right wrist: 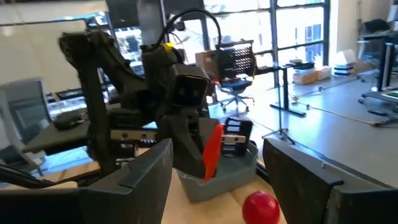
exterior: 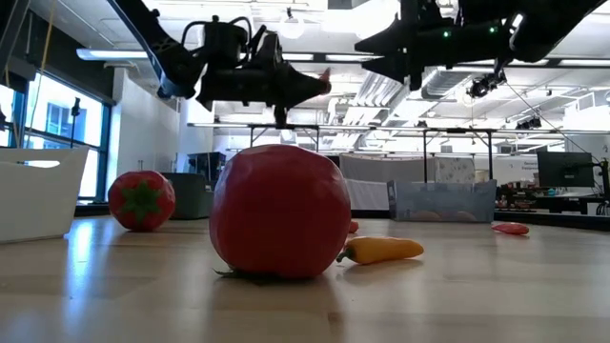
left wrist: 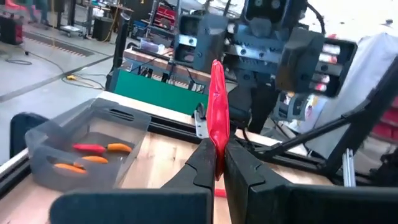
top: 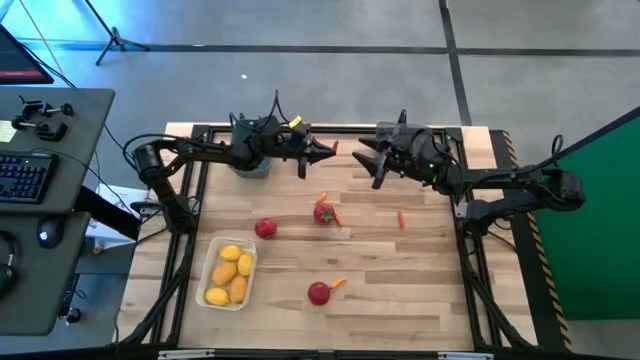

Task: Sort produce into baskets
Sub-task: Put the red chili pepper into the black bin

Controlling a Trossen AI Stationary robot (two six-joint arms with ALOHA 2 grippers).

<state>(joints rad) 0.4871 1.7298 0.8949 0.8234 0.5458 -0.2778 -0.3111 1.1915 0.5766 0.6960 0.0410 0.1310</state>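
Note:
My left gripper (top: 322, 152) is shut on a thin red pepper (left wrist: 217, 106), high above the table's far middle. My right gripper (top: 364, 160) faces it from the right, open and empty; its fingers frame the right wrist view (right wrist: 224, 186). A white tray (top: 212, 262) at the near left holds several lemons. A dark blue-grey bin (top: 252, 167) sits under the left arm. A smoky grey bin (left wrist: 59, 163) with three peppers stands at the far right. Three tomatoes (top: 265, 228) (top: 324, 213) (top: 319, 293) and loose peppers (top: 401, 218) lie on the table. My left gripper pinches the pepper's lower end (left wrist: 217, 163) between its two fingertips. The fingers reach about level toward the table's right, and the pepper sticks out past them, its free end (right wrist: 214, 134) tilted upward. It is lifted clear of the table.
The two grippers face each other closely above the far middle of the table. A near tomato (exterior: 278, 211) and an orange pepper (exterior: 381, 250) fill the low view. Black frame rails (top: 200, 210) run along the table's edges.

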